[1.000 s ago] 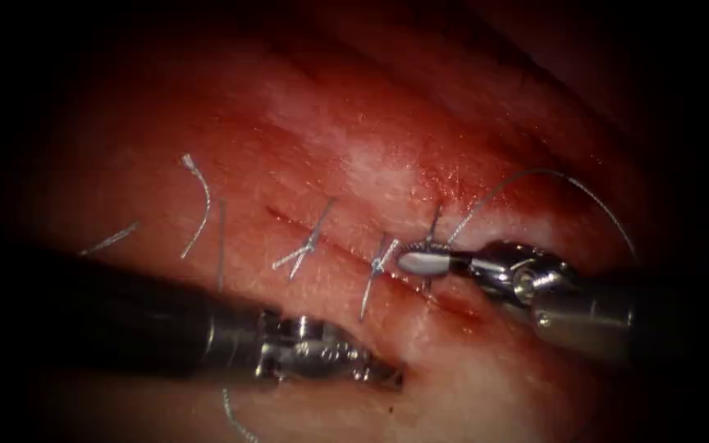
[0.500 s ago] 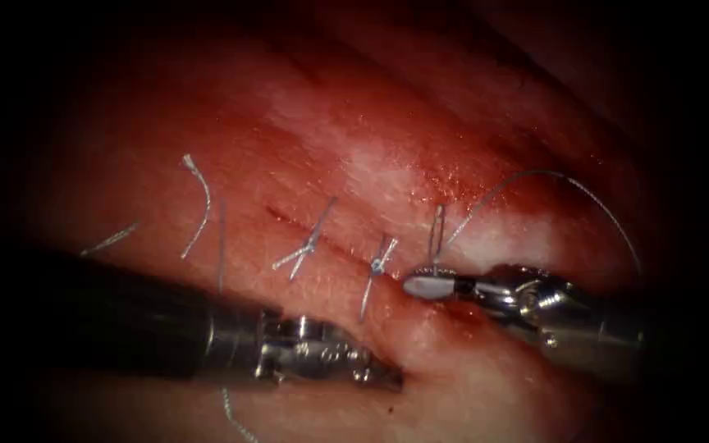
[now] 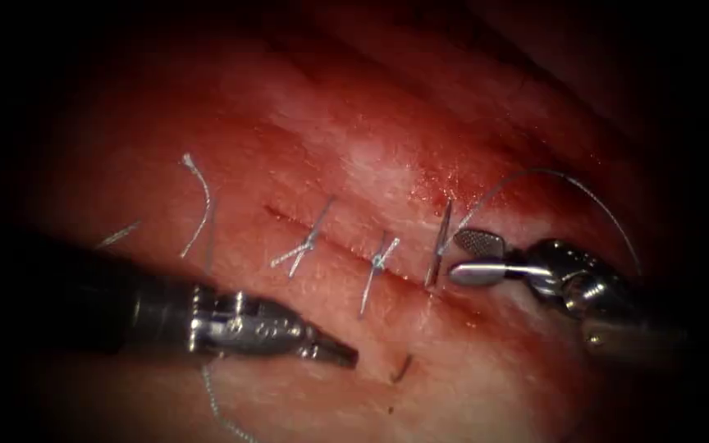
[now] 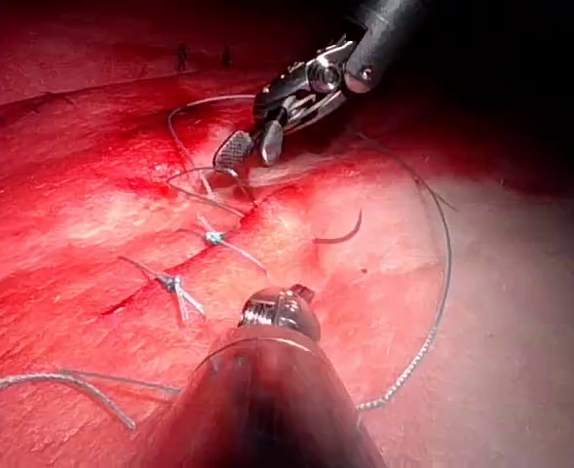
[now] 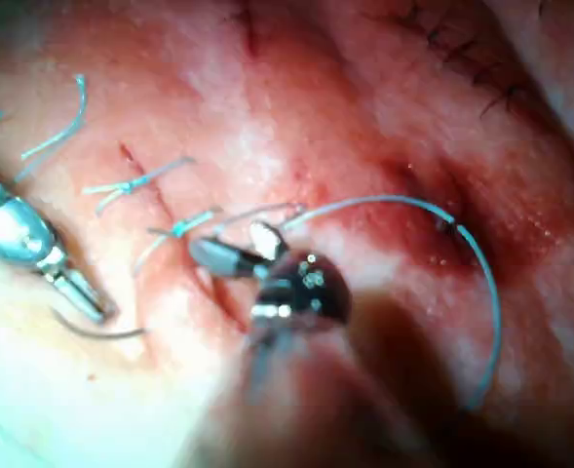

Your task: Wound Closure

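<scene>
tissue [image 3: 486,107] holds needle [image 3: 439,244]; right tool [image 3: 463,256] gapes.

no writing, label, brand, number or sign can be read anywhere in these views.
</scene>
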`<move>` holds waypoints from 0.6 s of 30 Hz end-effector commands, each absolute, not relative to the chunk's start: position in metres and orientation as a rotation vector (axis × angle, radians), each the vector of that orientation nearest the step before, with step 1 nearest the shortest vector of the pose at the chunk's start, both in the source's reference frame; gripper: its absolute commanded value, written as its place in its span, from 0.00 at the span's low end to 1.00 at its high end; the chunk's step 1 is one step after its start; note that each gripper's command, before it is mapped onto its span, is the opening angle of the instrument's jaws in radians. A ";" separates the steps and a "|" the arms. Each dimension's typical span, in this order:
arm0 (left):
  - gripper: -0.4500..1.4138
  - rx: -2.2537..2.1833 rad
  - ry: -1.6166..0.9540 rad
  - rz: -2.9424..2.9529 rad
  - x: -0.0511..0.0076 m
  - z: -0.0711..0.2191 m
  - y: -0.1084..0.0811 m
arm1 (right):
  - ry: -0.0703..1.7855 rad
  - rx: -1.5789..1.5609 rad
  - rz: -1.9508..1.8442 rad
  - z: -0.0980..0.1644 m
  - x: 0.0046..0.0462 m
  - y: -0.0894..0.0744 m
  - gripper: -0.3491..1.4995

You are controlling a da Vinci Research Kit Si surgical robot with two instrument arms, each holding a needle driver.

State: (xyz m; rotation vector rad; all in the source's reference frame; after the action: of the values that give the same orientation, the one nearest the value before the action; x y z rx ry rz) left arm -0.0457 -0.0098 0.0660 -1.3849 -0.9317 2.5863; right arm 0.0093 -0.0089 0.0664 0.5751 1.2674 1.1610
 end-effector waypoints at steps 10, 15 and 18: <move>0.59 -1.900 -0.870 2.395 -0.0497 0.065 -0.012 | 1.289 0.579 1.162 0.067 0.0074 -0.010 0.76; 0.59 -1.956 -0.821 2.398 -0.0509 0.064 -0.011 | 1.289 0.576 1.163 0.067 0.0075 -0.010 0.75; 0.59 -1.961 -0.811 2.399 -0.0513 0.065 -0.011 | 1.290 0.575 1.162 0.067 0.0075 -0.010 0.74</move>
State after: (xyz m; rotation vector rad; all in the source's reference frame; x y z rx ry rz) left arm -0.0510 -0.0104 0.0641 -1.9635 -0.8063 2.3982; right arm 0.0068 -0.0097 0.0663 0.5707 1.2894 1.1639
